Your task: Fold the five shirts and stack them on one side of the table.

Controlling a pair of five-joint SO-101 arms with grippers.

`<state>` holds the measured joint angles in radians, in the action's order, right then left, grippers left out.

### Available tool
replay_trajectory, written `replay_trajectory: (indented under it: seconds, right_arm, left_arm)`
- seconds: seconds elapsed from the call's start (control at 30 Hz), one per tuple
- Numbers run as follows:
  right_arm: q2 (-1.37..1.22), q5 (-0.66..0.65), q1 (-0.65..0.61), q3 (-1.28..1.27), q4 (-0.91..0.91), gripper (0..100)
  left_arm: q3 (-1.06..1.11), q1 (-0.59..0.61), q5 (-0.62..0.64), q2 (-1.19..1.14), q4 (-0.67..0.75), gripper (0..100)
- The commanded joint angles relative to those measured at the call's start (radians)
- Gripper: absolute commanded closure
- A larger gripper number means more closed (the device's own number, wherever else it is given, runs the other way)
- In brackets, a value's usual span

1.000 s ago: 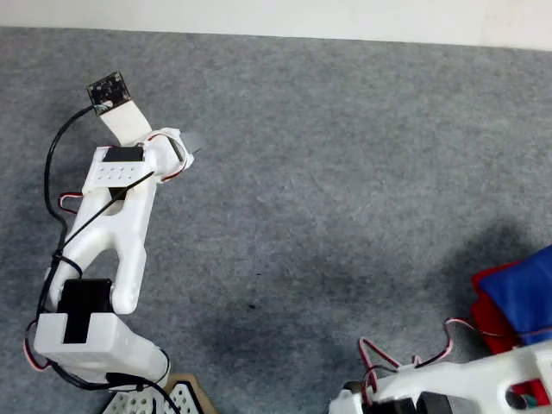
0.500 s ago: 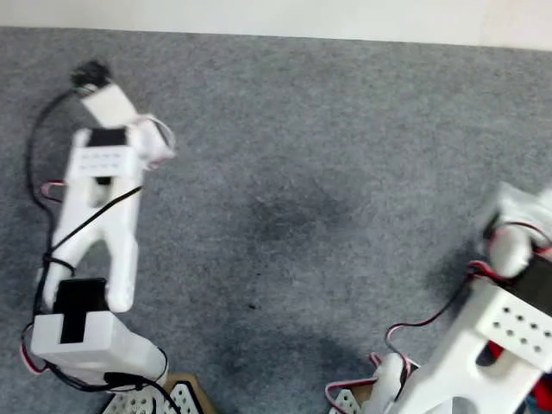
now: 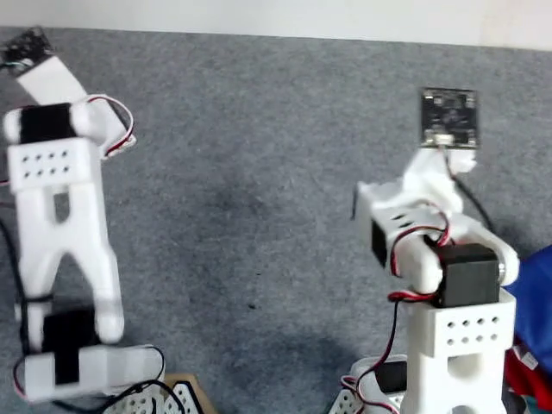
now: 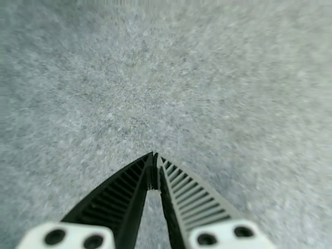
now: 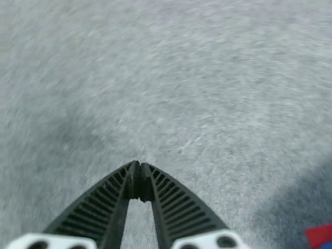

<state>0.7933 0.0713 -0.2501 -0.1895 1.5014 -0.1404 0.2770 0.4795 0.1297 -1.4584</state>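
- Shirts (image 3: 539,297), blue over red, lie bunched at the table's right edge, well apart from the left gripper (image 4: 154,158), whose jaws are pressed together over the grey table (image 3: 259,172).
- Right gripper (image 5: 138,166) is likewise pressed together, holding nothing.
- It should spread wide, then pinch one top layer only.

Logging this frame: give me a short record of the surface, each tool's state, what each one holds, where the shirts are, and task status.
surface: grey table
left tool: shut, holding nothing, above bare grey surface
right tool: shut, holding nothing, above bare grey surface
shirts: blue shirt and red shirt together at the high view's right edge, partly behind the right arm
shirt count: two colours visible, total cannot be told
task status: no shirt in either tool
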Motion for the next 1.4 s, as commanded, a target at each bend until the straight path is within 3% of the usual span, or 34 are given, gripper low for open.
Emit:
replay_trajectory:
  seconds: [0.0, 0.17, 0.33, 0.57, 0.77, 1.03, 1.37]
  right_arm:
    - [0.082, -0.040, -0.053, 0.033, 0.019, 99.1]
    - [0.306, -0.049, -0.059, -0.117, -0.021, 99.1]
    - [0.555, -0.141, -0.056, -0.364, -0.139, 99.1]
    - [0.808, -0.212, -0.053, -0.674, -0.288, 99.0]
    - [0.846, -0.215, -0.008, -0.897, -0.444, 98.9]
    - [0.846, -0.215, -0.008, -1.138, -0.503, 98.8]
    - [0.854, -0.212, -0.001, -1.411, -0.501, 98.8]
  left_arm:
    - [0.012, -0.058, -0.075, 0.249, -0.074, 99]
    - [0.188, -0.105, -0.117, 0.503, -0.075, 99]
    - [0.380, -0.131, -0.118, 0.740, -0.066, 99]
    - [0.751, -0.125, -0.166, 1.050, 0.155, 99]
    - [1.122, -0.124, -0.305, 1.330, 0.390, 99]
    - [1.517, -0.127, -0.367, 1.658, 0.482, 99]
    - [1.781, -0.151, -0.407, 1.685, 0.589, 99]
